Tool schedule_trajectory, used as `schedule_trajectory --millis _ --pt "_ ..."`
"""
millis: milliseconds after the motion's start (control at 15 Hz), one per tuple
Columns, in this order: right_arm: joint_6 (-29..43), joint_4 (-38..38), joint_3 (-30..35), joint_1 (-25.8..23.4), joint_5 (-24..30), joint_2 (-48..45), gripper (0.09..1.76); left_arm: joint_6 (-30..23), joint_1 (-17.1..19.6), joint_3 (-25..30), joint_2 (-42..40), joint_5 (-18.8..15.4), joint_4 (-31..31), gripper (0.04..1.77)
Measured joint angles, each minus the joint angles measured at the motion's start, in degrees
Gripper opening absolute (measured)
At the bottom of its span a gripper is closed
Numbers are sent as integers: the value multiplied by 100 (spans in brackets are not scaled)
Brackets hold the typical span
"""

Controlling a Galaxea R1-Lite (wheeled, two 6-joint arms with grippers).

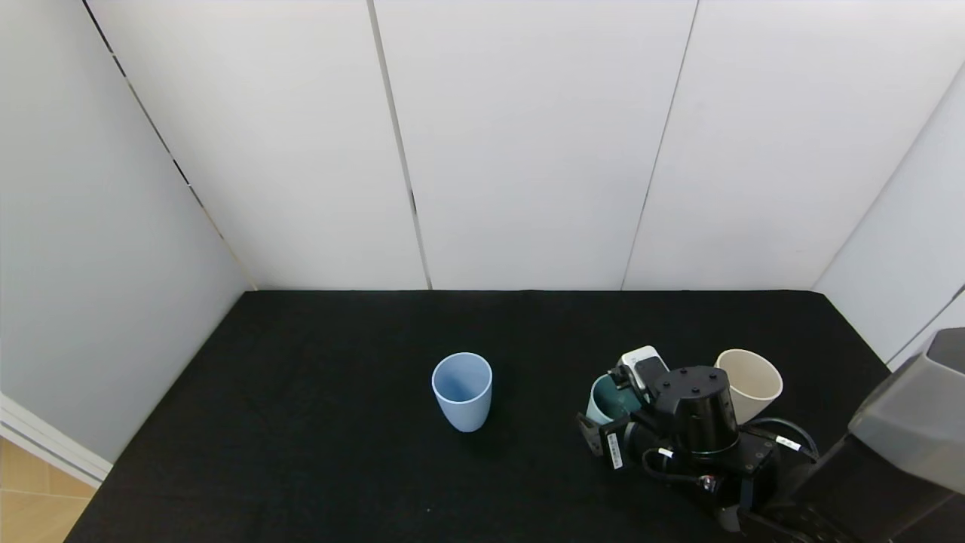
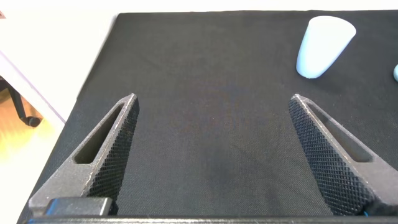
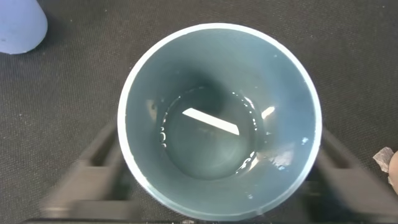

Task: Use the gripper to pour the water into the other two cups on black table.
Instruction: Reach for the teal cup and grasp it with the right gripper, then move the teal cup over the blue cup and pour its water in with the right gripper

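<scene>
The right gripper [image 1: 603,422], a black arm end with a cylindrical wrist and a small white-and-black box module, is sitting at the lower right of the head view, its fingers straddling the teal-green matte tumbler [image 1: 608,400]. In the right wrist view the blurred fingers [image 3: 93,168] are flanking the tumbler [image 3: 221,124] on both sides, apparently touching its wall, though I cannot tell whether the grasp is firm. The water [image 3: 211,140] is pooling low in that tumbler, glinting. The cream-beige handleless tumbler [image 1: 750,383] is standing just right of the wrist, and the light blue handleless tumbler [image 1: 462,391] is standing well apart at centre frame, both upright on the matte black cloth-covered table [image 1: 317,422]. The left gripper [image 2: 211,155] is hovering over bare cloth, spread wide, holding nothing. In my judgement the step in hand is securing the tumbler: squeezing squarely at mid-height, lifting straight without tilting, clearing the beige rim nearby, and saving water for both cups.
</scene>
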Motion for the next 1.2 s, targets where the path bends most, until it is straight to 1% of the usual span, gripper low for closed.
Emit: schedule_trajectory --millis 67,200,533,667,867,1067,1200 --pt "0 -4 6 13 0 0 128 2 0 0 0 2 0 172" --pt "-2 -15 13 44 -2 -2 122 2 0 0 0 2 0 172" --pt "-30 116 -127 52 2 -82 121 2 0 0 0 2 0 172" --pt "-122 494 -367 26 2 -215 121 0 0 0 0 2 0 172" --pt "-238 1152 -926 5 0 -411 121 0 0 0 0 2 0 172" --pt "-602 1643 -1421 0 2 -510 121 0 0 0 0 0 0 172" --pt "-952 1902 -1609 6 0 -534 121 2 0 0 0 0 0 172"
